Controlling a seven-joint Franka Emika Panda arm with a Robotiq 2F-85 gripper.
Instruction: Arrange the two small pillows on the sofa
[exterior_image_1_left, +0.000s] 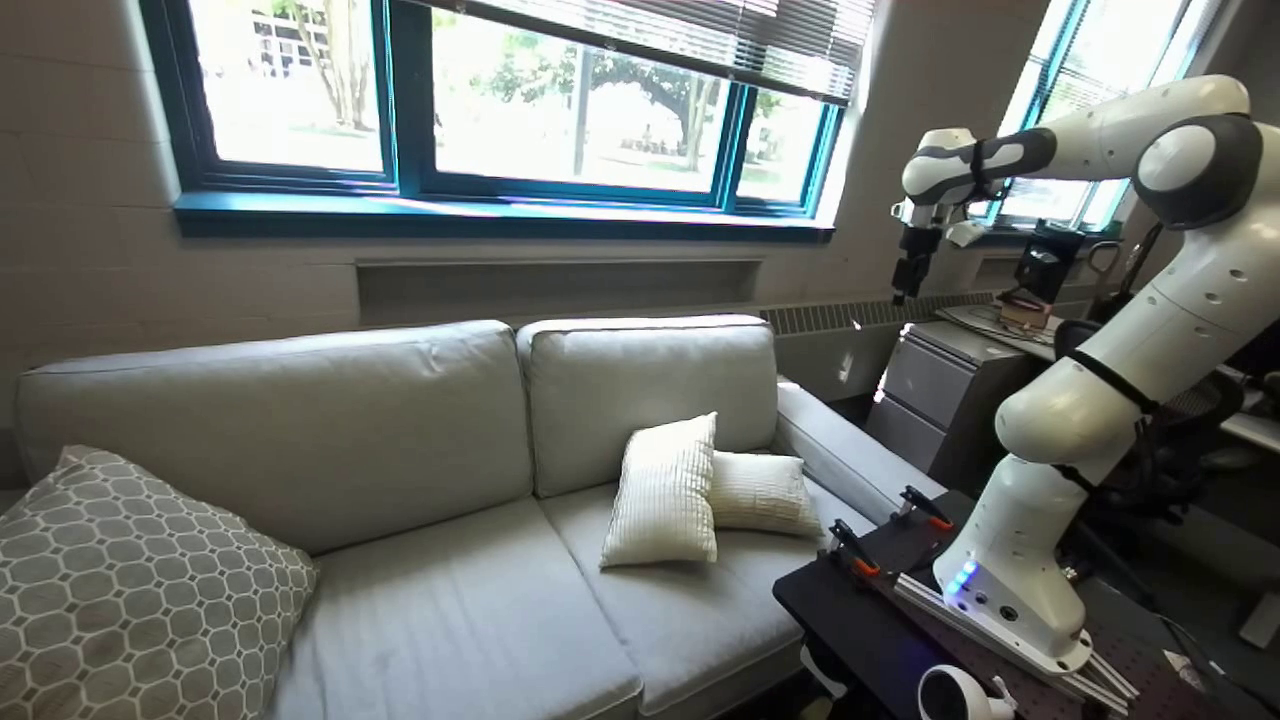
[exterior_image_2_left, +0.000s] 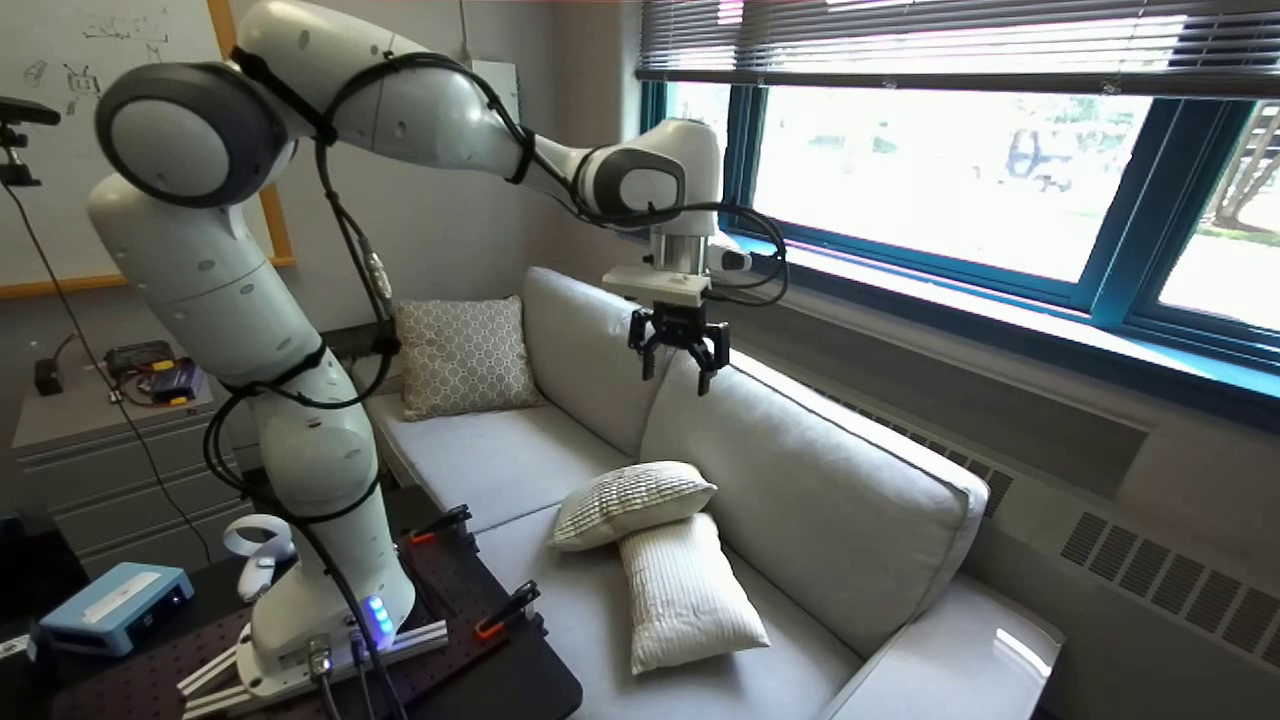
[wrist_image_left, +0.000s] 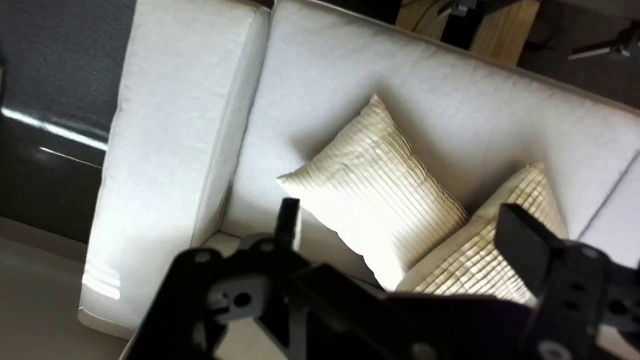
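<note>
In an exterior view, a grey patterned cushion (exterior_image_1_left: 150, 590) with a pale octagon lattice sits at the near left, on the left end of the sofa (exterior_image_1_left: 450, 640), a two-seater in light grey-beige fabric. Along the sofa's far side a left back cushion (exterior_image_1_left: 300, 430) stands upright, with a right back cushion (exterior_image_1_left: 650, 385) just beside it. Above them, in the far wall, is a blue-framed window (exterior_image_1_left: 415, 180), its blinds (exterior_image_1_left: 690, 40) drawn partway down.

On the right seat cushion (exterior_image_1_left: 680, 620) a left small pillow (exterior_image_1_left: 660, 495) and a right small pillow (exterior_image_1_left: 762, 495) are touching. Both are off-white and textured. The left small pillow is tilted, overlapping the edge of the right small pillow, which lies flatter, near the sofa's padded right arm (exterior_image_1_left: 850, 450).

To the right, nearer, a black bench (exterior_image_1_left: 850, 640) carries the white robot arm (exterior_image_1_left: 1090, 400) and black-and-orange clamps (exterior_image_1_left: 853, 548). Farther back, beyond the padded right arm, stands a grey filing cabinet (exterior_image_1_left: 930, 380).

The claw (exterior_image_1_left: 904, 292) points down, high above the sofa seat and well apart from both pillows. Its fingers (exterior_image_2_left: 648, 362) are spread wide in an exterior view; in the wrist view both pillows show below it, partly between those fingers.
</note>
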